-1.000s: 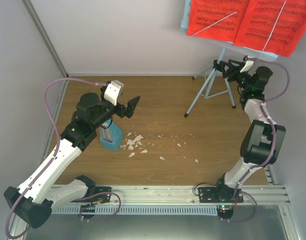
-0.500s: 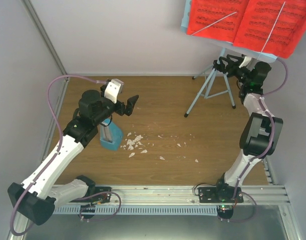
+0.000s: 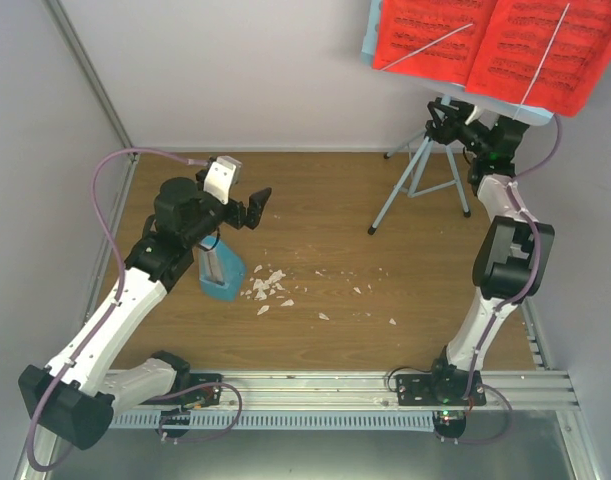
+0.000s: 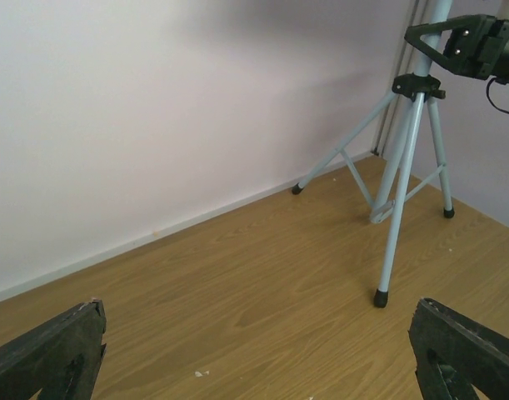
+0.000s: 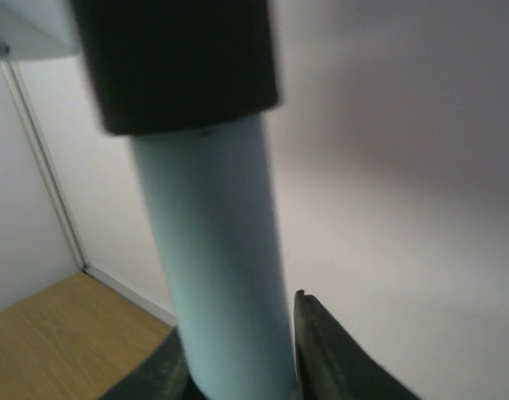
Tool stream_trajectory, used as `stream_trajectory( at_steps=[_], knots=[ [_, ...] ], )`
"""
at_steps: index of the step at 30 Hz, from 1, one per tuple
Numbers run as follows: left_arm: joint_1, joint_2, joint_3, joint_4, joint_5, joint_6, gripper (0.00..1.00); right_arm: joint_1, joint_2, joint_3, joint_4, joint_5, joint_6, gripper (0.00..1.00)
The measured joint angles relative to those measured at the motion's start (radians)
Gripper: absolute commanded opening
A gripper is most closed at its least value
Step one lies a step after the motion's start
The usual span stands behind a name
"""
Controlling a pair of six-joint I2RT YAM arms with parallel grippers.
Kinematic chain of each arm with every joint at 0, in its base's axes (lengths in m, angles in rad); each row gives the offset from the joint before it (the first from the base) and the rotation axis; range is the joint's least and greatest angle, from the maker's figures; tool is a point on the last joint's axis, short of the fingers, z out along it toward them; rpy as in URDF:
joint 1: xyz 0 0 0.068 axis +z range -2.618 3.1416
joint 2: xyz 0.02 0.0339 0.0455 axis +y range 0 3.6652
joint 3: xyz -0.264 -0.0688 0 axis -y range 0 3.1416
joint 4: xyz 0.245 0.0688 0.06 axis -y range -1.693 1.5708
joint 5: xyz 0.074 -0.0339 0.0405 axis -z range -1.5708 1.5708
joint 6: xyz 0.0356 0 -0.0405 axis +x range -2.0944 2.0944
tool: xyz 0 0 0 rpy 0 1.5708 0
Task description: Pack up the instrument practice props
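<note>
The pale-blue music stand [image 3: 417, 178] stands on its tripod at the back right, with the red sheet-music pages [image 3: 495, 45] spread on its plate. My right gripper [image 3: 441, 116] sits high on the stand's pole, just under the plate. In the right wrist view the pole [image 5: 221, 250] fills the gap, and the fingers [image 5: 325, 354] press it on both sides. A small blue box [image 3: 221, 272] stands at the left. Above it my left gripper [image 3: 247, 210] hovers open and empty, facing the stand [image 4: 408, 150].
Small white scraps [image 3: 270, 285] lie scattered over the wooden floor near the blue box and toward the middle. Pale walls close in at the back and both sides. A metal rail [image 3: 325, 385] carrying the arm bases runs along the near edge.
My right gripper has moved up and left onto the stand's pole and closed around it. The left arm has drifted slightly left, still open.
</note>
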Motion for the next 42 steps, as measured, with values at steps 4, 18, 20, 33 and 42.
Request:
stream_trajectory(
  at_steps=[4,18,20,33,42],
  knots=[
    [0.014,0.000,0.000,0.002,0.002,0.000,0.99,0.011,0.017,0.014,0.045,-0.018,-0.068,0.04],
    [0.031,0.018,-0.009,0.005,0.021,0.000,0.99,0.051,-0.105,-0.153,0.094,-0.051,-0.076,0.00],
    [0.032,0.018,-0.013,0.010,0.028,0.000,0.99,0.079,-0.155,-0.203,0.080,-0.048,-0.076,0.01],
    [0.032,0.023,-0.041,0.048,0.054,0.001,0.99,0.467,-0.504,-0.544,0.002,0.098,-0.122,0.00],
    [0.032,0.023,-0.057,0.057,0.053,0.002,0.99,0.571,-0.674,-0.726,0.036,0.193,-0.160,0.01]
  ],
)
